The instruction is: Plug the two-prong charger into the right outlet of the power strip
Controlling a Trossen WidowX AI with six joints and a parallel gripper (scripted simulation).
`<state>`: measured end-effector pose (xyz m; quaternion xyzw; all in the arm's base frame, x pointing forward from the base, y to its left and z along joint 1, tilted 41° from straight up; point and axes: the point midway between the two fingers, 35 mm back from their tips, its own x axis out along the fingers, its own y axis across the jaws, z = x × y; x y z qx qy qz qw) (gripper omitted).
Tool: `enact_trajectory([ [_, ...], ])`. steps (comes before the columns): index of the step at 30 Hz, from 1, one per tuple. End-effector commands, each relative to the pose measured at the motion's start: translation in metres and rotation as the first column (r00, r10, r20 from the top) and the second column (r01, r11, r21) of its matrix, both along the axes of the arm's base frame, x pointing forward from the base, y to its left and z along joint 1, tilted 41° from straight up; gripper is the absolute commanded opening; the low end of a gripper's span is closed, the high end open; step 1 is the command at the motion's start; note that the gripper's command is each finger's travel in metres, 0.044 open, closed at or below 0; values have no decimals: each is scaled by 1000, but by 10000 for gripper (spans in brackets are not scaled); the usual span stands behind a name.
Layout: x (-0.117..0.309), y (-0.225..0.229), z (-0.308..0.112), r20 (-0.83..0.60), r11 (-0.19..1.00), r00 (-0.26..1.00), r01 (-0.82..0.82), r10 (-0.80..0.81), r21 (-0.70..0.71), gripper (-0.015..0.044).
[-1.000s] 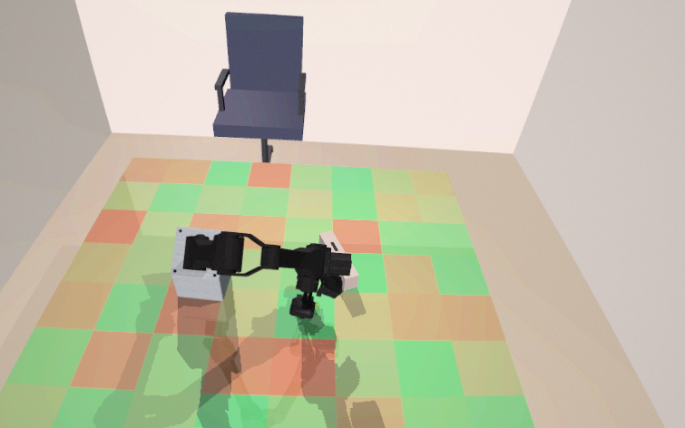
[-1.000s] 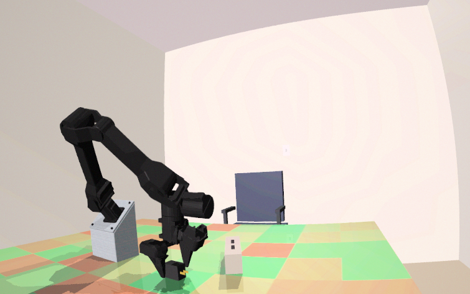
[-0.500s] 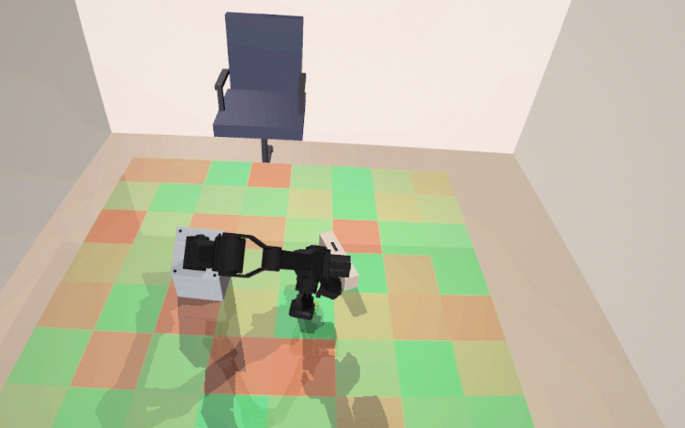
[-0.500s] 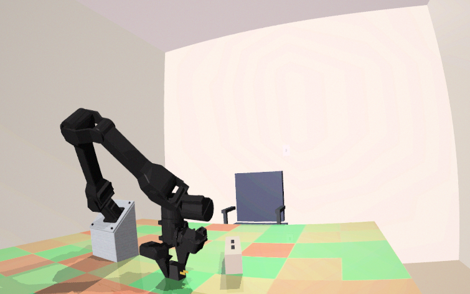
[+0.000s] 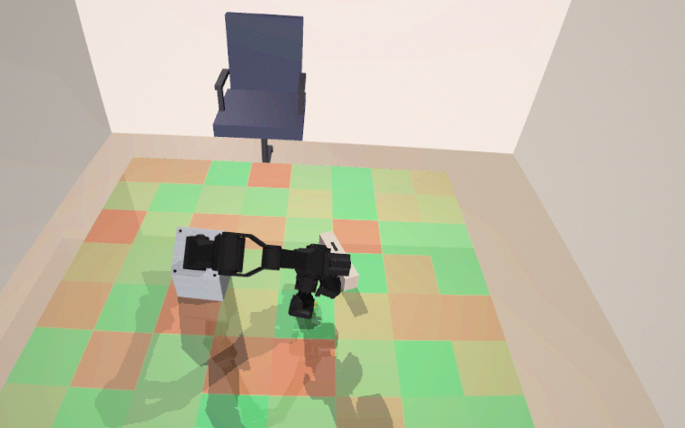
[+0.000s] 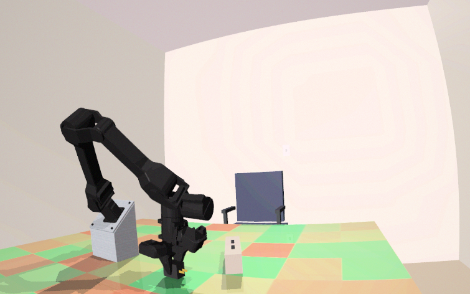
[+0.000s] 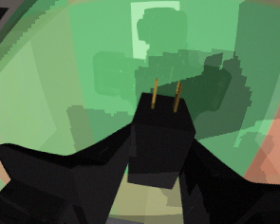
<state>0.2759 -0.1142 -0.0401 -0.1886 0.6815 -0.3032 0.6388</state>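
Observation:
The black charger has two gold prongs, which point sideways to the right in the exterior view and toward the top of the wrist view. My gripper points down and is shut on the charger body, one finger on each side. The charger is low, at or near the table; a gap under it cannot be told. In the top view the arm hides most of it. The white power strip stands to the right of the gripper, with dark slots on its top; the arm covers part of it in the top view.
The arm's grey base block stands at the left. The tabletop has green, orange and red patches. A blue office chair stands beyond the table's far edge.

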Motion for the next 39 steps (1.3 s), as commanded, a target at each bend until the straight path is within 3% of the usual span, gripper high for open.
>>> enact_trajectory([
  [1, 4, 11, 12, 12, 1000, 1000, -5, 5, 2, 0],
  [12, -2, 38, 38, 4, 1000, 1000, -7, 7, 0, 0],
  [39, 3, 57, -12, -173, 975, 960, -218, 221, 36, 0],
])
